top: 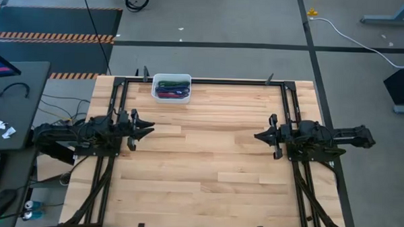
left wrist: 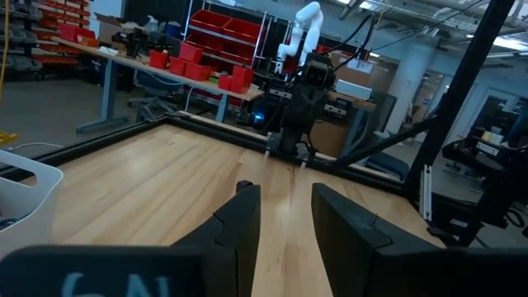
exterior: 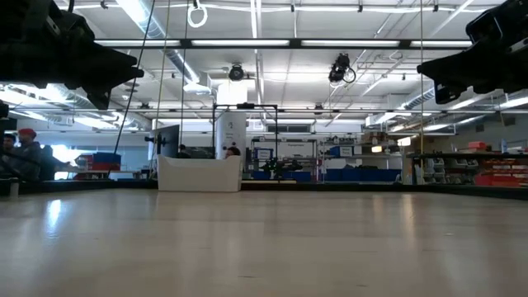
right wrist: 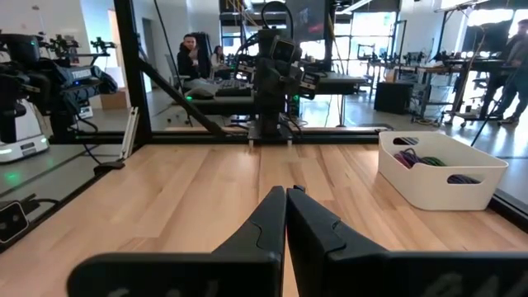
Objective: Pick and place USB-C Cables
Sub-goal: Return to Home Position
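Inside far-edge white bin [top: 172, 75], USB-C Cables [top: 170, 91] lie left-right; left pincer [top: 151, 128] parted, right pincer [top: 256, 136] closed, both empty.

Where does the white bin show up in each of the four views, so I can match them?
High view: white bin at the table's far edge, left of centre, against the black frame rail.
Low view: left of centre, far across the table.
Left wrist view: close by, partly cut off at the picture's edge.
Right wrist view: whole, farther off, coloured cables inside.
Shared landmark: the black frame rail beside the bin.
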